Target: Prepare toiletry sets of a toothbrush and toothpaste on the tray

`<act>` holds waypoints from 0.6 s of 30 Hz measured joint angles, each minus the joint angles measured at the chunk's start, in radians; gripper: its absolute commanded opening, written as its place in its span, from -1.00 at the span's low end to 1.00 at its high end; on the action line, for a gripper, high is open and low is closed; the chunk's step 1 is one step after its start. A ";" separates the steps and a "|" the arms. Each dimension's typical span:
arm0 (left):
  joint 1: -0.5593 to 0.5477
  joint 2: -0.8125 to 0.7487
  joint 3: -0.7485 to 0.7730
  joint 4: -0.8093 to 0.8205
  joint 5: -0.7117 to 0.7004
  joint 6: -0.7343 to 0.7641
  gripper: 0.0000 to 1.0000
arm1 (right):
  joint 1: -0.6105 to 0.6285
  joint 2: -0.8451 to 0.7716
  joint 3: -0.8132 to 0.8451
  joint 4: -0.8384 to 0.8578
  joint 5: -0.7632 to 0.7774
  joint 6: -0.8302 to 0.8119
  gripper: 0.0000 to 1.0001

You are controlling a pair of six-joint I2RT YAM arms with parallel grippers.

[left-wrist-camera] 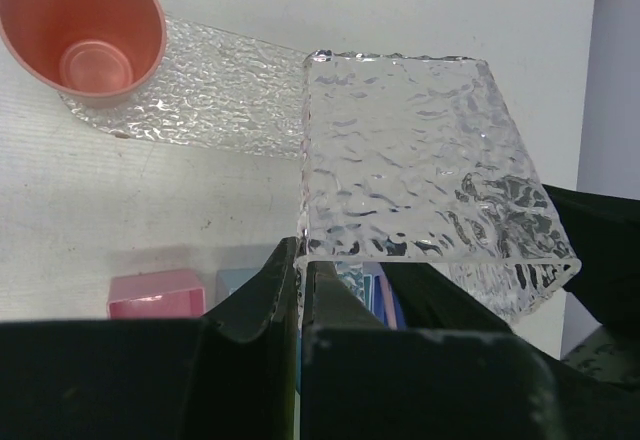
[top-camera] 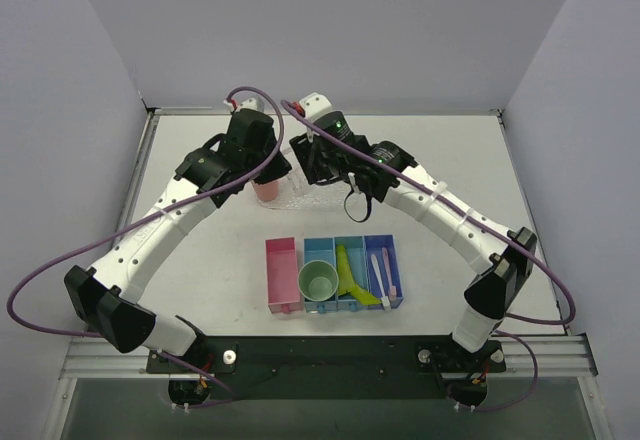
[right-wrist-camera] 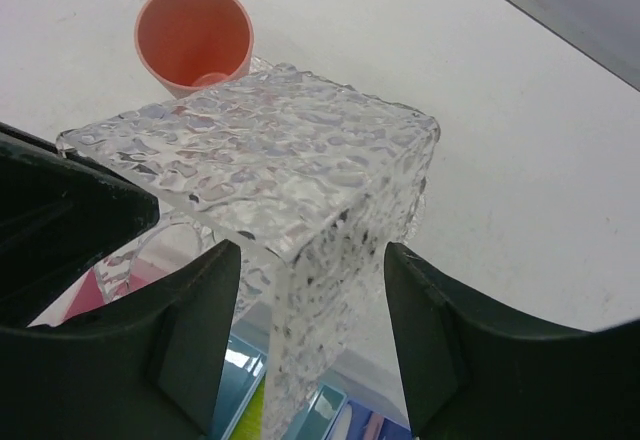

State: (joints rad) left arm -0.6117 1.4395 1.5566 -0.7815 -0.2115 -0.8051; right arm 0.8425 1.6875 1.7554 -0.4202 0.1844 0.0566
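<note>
The left end effector (left-wrist-camera: 300,250) is pressed together on the wall of a clear box (left-wrist-camera: 410,160). The right end effector (right-wrist-camera: 310,255) is spread astride the box's corner. The tray (left-wrist-camera: 220,100) lies on the bench (left-wrist-camera: 120,210) close by, with a pink cup (left-wrist-camera: 85,30) on its end. Toothpaste (top-camera: 347,272) and toothbrush (top-camera: 378,270) lie in the bins (top-camera: 283,275).

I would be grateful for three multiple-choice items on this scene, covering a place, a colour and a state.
1. Where is the green cup? A held aloft; B in the light-blue bin; C out of view.
2. What colour is the cup on the tray? A pink; B yellow; C black.
3. How do the left gripper jaws stand? A wide open; B shut on the clear box wall; C shut on the green cup.
Answers: B, it sits in that bin; A, its rim shows pink; B, they pinch the wall.
</note>
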 measured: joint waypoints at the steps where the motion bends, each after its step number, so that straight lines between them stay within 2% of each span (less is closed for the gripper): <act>1: -0.002 0.000 0.000 0.008 0.003 -0.003 -1.00 | 0.003 0.010 0.002 -0.005 0.017 -0.005 -0.10; 3: -0.003 0.000 -0.002 0.019 0.006 -0.003 -1.00 | 0.005 0.025 0.003 -0.011 0.046 -0.014 -0.22; 10: -0.003 0.003 -0.018 0.046 0.023 -0.021 -1.00 | 0.012 0.056 0.033 -0.026 0.146 -0.034 -0.91; 13: -0.010 0.003 -0.020 0.064 0.037 -0.026 -0.72 | 0.012 0.074 0.034 -0.028 0.196 -0.035 -1.00; 14: -0.010 0.003 -0.023 0.067 0.038 -0.026 -0.53 | 0.012 0.077 0.034 -0.028 0.202 -0.036 -1.00; 17: -0.010 -0.002 -0.042 0.100 0.066 -0.027 -0.32 | 0.009 0.080 0.034 -0.036 0.214 -0.035 -1.00; 18: -0.010 -0.003 -0.049 0.114 0.074 -0.024 -0.17 | 0.008 0.080 0.034 -0.037 0.211 -0.036 -1.00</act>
State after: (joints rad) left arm -0.6212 1.4361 1.5074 -0.6670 -0.1379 -0.8295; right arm 0.8505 1.7672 1.7897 -0.4572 0.3958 0.0204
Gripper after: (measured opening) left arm 0.288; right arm 0.026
